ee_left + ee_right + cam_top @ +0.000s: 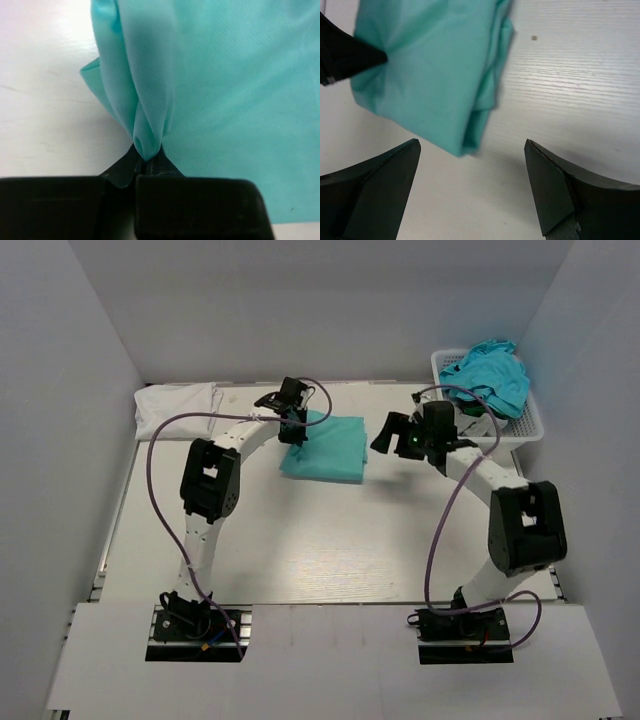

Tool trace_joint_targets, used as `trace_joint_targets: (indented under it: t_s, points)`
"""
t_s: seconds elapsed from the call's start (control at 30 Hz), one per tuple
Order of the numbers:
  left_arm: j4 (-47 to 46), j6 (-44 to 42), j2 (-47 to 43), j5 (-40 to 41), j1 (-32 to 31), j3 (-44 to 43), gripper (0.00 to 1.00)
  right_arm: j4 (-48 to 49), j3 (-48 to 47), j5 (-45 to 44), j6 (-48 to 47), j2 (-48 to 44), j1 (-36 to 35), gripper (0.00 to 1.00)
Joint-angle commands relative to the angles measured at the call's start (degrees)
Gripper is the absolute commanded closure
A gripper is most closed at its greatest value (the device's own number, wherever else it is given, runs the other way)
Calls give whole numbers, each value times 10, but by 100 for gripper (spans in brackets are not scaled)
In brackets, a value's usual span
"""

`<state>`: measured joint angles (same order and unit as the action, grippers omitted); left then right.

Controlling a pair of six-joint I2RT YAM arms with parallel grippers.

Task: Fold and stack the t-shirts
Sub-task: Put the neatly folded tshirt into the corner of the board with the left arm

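Observation:
A folded mint-green t-shirt [327, 448] lies on the table at the back centre. My left gripper [294, 427] is shut on its left edge; in the left wrist view the bunched cloth [150, 100] runs into the closed jaws at my left gripper [146, 161]. My right gripper [390, 435] is open and empty, just right of the shirt; the right wrist view shows its fingers [390, 170] wide apart with the shirt's corner [435, 75] ahead. A white t-shirt [176, 404] lies folded at the back left. Turquoise-blue t-shirts [493, 372] fill the basket.
A white mesh basket [528, 425] stands at the back right corner. Grey walls close in the table on three sides. Bare white tabletop [330, 540] lies between the arms and the shirt.

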<state>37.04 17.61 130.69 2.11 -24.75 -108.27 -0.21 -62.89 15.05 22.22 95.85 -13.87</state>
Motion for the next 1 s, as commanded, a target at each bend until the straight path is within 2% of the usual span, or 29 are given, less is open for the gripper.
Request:
trace_joint_targets:
  t_s: [0.0,0.13,0.3,0.47,0.6,0.7,0.97]
  points:
    - [3,-76,-47,133,15,-34,100,43,40,-56,-17,-84,2,9]
    - [-60,-217,-119,179,36,16,100,36,97,-123,-25,-142,2,9]
    - [-137,-309,-217,192,75,78,100,24,124,-166,-26,-203,3,9]
    - [-176,-417,-249,191,116,84,100,6,110,-179,-29,-223,2,9]
    - [-192,-472,-260,170,157,79,100,-33,71,-191,-45,-216,1,9]
    - [-228,-508,-265,164,181,92,100,-86,29,-241,-58,-202,1,9]
    - [-233,-497,-230,123,247,75,100,-112,-21,-266,-60,-198,0,9]
